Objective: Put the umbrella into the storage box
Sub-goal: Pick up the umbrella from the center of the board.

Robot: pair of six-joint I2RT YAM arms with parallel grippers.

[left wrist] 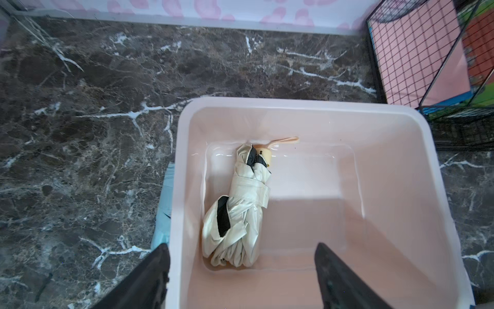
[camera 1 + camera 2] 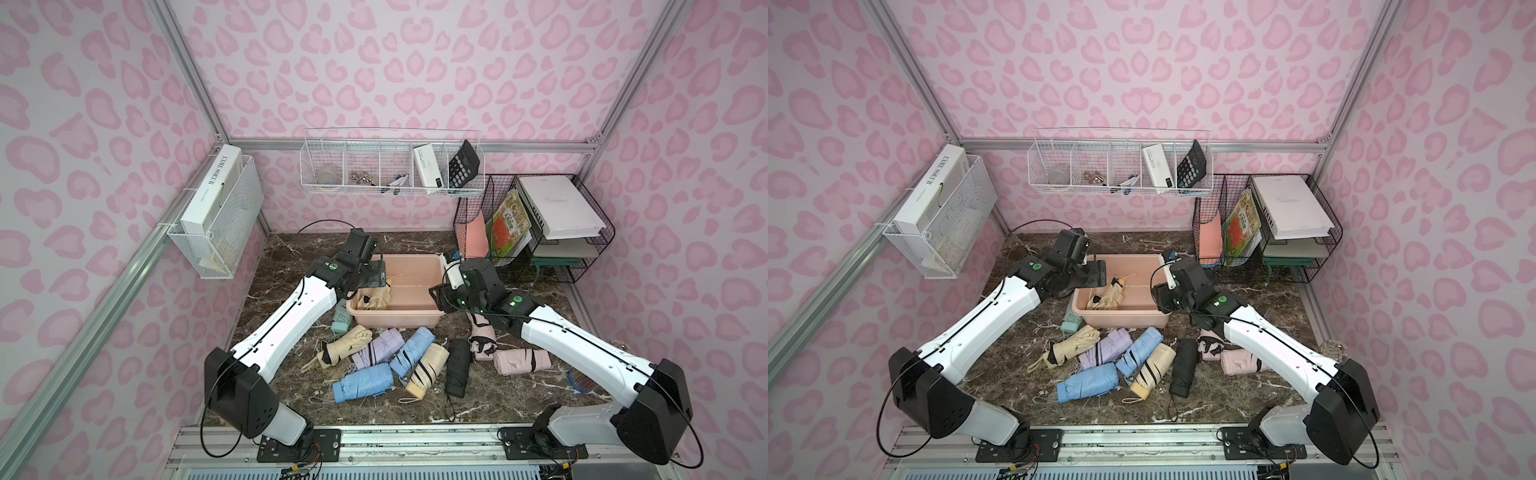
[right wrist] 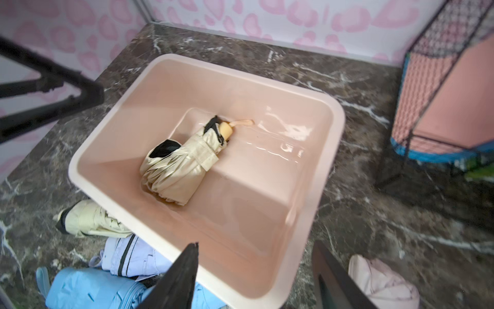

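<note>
cream umbrella (image 1: 238, 208) lies in storage box (image 1: 320, 104), near-left corner (handle toward far wall). left gripper (image 1: 242, 246) spread wide, right gripper (image 3: 255, 243) part open, both empty.

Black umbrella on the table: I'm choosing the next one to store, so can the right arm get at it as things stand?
Probably yes. The black umbrella lies on the table with nothing on top of it, close beside the right arm, whose fingers are open and empty by the storage box.
</note>
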